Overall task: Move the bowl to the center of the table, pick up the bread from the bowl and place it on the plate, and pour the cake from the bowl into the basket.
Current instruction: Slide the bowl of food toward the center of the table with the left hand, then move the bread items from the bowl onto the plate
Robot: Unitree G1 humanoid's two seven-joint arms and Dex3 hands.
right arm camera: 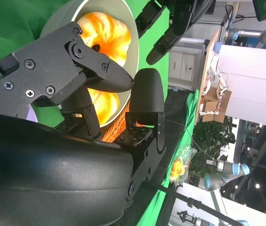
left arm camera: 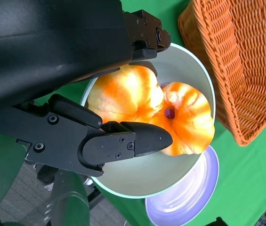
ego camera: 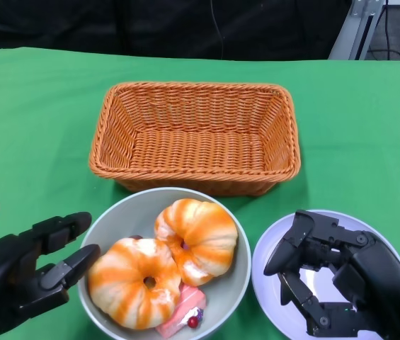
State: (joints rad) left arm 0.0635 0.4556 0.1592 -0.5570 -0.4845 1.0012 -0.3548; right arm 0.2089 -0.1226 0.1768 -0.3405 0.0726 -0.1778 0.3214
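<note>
bowl [ego camera: 118, 219] lower centre of head view, just in front of basket [ego camera: 196, 134] | holds two orange-striped breads [ego camera: 196, 237] and pink cake [ego camera: 183, 315] at its near rim | plate [ego camera: 270, 248] lower right, beside bowl | left hand [ego camera: 23, 273] lower left, fingers apart, empty, by bowl rim | right hand [ego camera: 334, 280] over plate, fingers closed, empty

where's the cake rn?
Head view: the pink cake sits in the bowl at its near edge, tucked under the two orange breads, between both hands.
</note>
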